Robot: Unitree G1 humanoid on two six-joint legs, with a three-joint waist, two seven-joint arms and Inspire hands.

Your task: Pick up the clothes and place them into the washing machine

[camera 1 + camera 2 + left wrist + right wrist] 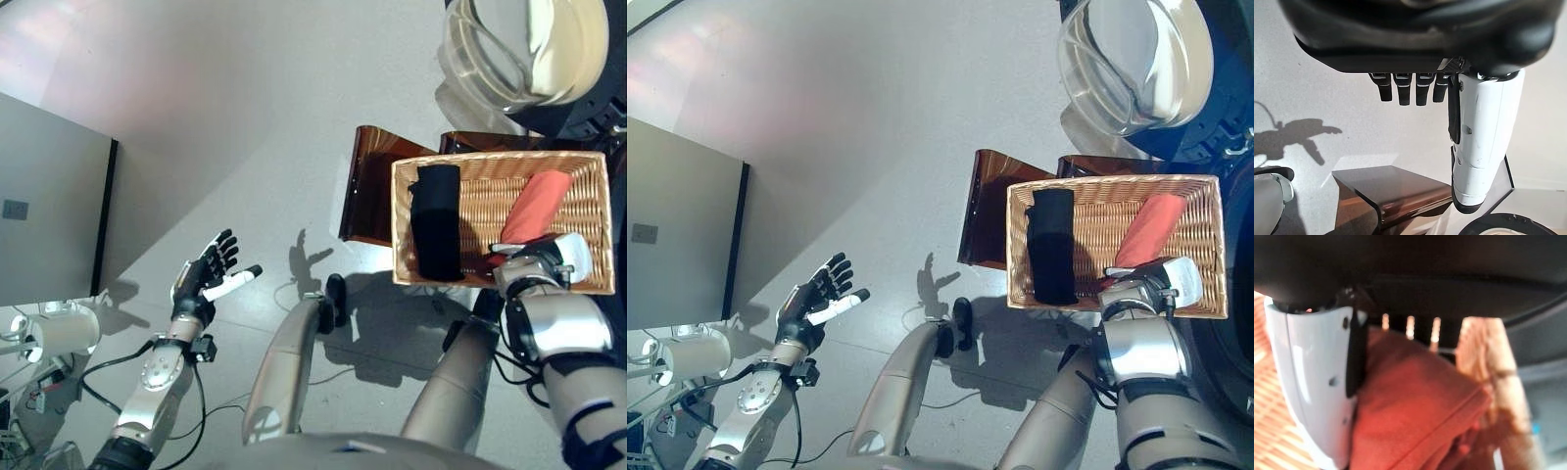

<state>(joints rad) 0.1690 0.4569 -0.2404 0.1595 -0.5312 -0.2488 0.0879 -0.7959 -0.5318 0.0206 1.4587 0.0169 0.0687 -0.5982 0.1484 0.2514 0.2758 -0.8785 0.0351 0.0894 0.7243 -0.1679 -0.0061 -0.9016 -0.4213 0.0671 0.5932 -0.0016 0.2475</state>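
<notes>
A wicker basket rests on a brown stand and holds a rolled black cloth on its left side and a red cloth on its right side. My right hand is at the basket's near edge, on the lower end of the red cloth. Its wrist view shows the red cloth pinched between the white-covered thumb and the fingers behind it. Far to the left, my left hand hangs over the floor with straight fingers and holds nothing. The washing machine's round glass door stands open beyond the basket.
The brown glossy stand sticks out to the left of the basket. A grey cabinet stands at the far left. The dark front of the washing machine fills the right edge, close to the basket.
</notes>
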